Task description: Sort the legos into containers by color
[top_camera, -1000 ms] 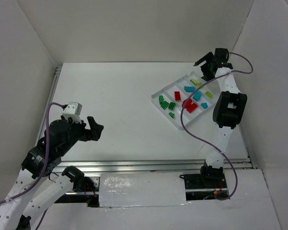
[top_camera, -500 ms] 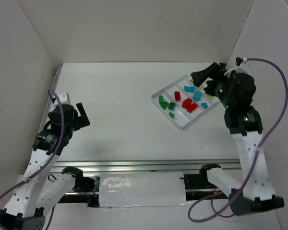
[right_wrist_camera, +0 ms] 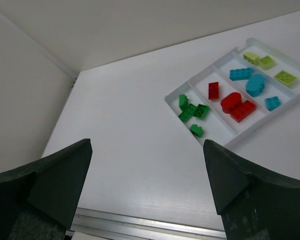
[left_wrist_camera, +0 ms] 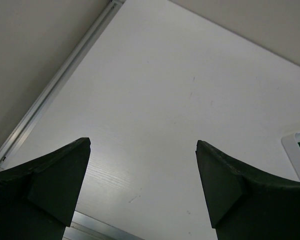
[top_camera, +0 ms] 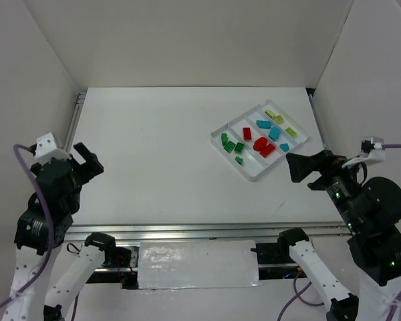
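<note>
The left arm (top_camera: 53, 197) and right arm (top_camera: 381, 214) match: black, rounded motor housings at the joints, and white lower links (top_camera: 70, 274) dotted with small dark holes. The left claw (top_camera: 88, 159) and right claw (top_camera: 293, 168) are matte black, each with two broad wedge-shaped fingers (left_wrist_camera: 55, 175) ending in blunt tips. A purple cable (top_camera: 397, 146) loops along each arm. A small white block (top_camera: 45, 144) caps each wrist.

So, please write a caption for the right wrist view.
Open right hand above the table, white tray ahead with legos sorted by color.
</note>
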You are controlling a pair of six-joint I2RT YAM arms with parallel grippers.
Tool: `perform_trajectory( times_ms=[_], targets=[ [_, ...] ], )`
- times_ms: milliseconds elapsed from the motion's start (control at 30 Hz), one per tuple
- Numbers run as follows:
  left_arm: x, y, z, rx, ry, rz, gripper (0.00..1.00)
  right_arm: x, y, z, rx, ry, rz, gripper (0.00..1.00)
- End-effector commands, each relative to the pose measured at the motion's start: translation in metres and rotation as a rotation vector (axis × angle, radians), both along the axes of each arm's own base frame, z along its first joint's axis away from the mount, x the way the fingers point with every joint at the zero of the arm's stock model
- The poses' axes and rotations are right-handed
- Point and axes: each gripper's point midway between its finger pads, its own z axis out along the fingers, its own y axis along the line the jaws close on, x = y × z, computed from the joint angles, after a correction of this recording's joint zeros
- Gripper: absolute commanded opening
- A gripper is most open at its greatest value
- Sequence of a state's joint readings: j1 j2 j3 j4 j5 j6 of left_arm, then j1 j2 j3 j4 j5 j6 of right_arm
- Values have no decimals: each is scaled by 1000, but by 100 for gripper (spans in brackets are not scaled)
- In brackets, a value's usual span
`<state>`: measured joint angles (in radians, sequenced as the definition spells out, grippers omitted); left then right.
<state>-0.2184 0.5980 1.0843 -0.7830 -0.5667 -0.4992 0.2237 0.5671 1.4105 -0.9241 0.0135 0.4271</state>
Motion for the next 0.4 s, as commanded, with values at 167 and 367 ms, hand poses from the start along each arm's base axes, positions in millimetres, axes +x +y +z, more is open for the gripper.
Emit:
perform_trajectory(
  times_ms=[167,367],
  targets=[
    [-42,16,19,28,-88,20,100,-59,-57,-13,-61,-67,-191,100],
    [-45,18,16,19,-87,33,99,-60,-54,-11,-57,-53,-168,100]
  ],
)
